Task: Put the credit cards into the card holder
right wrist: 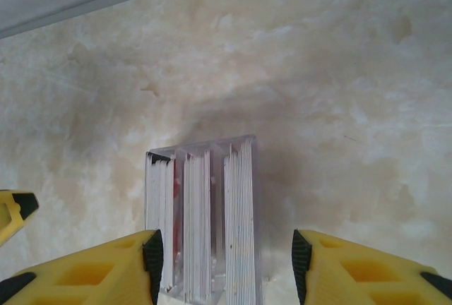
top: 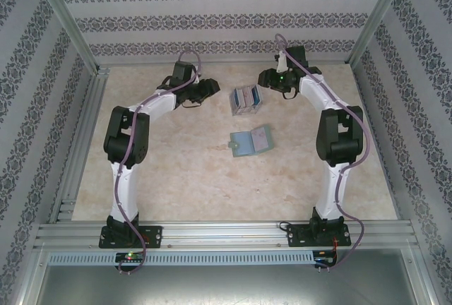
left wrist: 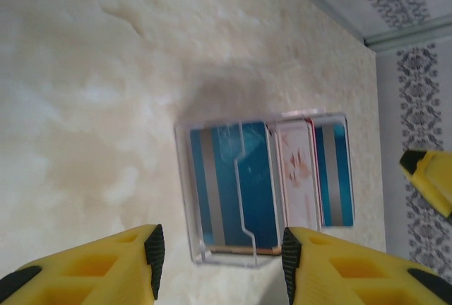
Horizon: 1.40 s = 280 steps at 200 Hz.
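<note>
We work over a pale marbled table (top: 176, 178), with the left arm (top: 127, 135) and right arm (top: 337, 135) both bent inward toward the upper middle of the top view. The card holder (top: 251, 141) lies open at that view's centre, its two grey-green panels spread flat, just below the cards and apart from them. The credit cards (left wrist: 240, 185) stand packed in a clear plastic case (left wrist: 182, 192), blue ones on either side of a pinkish-white one. From the right wrist we see them edge-on in three tight stacks.

The left gripper (left wrist: 220, 255) sits at the bottom of its view with its jaws about half spread and nothing between the pads. The case's near edge shows in the gap, and we cannot tell whether it touches. The right gripper (right wrist: 226, 255) is also about half spread and empty, looking along the card edges.

We judge this to be the approach to the first pick. To do it well, we should let one gripper steady the case wall while the other comes down onto a few card edges only, pinching across the thin faces. We should lift straight up so the light case does not tip or slide, and keep the two sets of fingers from meeting over the case.
</note>
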Tool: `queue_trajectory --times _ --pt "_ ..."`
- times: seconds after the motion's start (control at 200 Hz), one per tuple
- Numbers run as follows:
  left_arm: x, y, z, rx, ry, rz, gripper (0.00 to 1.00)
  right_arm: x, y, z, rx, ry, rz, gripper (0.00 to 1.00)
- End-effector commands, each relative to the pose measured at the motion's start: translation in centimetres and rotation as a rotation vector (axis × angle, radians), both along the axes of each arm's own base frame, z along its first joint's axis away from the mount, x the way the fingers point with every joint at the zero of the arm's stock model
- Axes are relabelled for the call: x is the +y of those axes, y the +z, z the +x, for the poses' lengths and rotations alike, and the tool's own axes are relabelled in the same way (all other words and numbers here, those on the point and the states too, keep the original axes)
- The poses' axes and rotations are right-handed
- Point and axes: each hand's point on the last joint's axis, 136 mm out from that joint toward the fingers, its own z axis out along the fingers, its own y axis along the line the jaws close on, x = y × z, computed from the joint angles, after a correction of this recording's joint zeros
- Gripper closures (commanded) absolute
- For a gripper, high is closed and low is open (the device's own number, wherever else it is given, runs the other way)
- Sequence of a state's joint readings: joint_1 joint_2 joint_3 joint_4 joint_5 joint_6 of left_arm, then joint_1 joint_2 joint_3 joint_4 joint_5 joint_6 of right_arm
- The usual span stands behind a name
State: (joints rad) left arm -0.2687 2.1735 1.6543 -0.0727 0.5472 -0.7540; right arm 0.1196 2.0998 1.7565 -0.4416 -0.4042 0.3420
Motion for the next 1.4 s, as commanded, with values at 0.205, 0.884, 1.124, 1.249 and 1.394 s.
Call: queue_trajectory --times 0.205,0.884,1.124,1.249,1.394 --pt "1.9 -2.3 5.4 0.069 0.221 0.016 0.51 0.8 -3.7 2.1 0.11 -0.016 0.055 0.46" --pt "-6.9 -4.5 2.8 0.127 0.083 -0.043 0.52 4.1 -4.3 -0.7 0.146 0.084 -0.006 0.45" --pt "-7.6 -4.5 2.8 0.123 0.075 -0.052 0.52 4.0 -2.7 -1.6 0.116 0.088 -0.045 0.45" --pt "-7.7 -4.8 2.8 0.127 0.075 -0.058 0.52 4.0 -2.0 -2.0 0.108 0.091 -0.055 0.46" --pt "-7.9 -4.7 2.9 0.124 0.073 -0.066 0.52 4.2 -1.5 -2.0 0.098 0.096 -0.052 0.46"
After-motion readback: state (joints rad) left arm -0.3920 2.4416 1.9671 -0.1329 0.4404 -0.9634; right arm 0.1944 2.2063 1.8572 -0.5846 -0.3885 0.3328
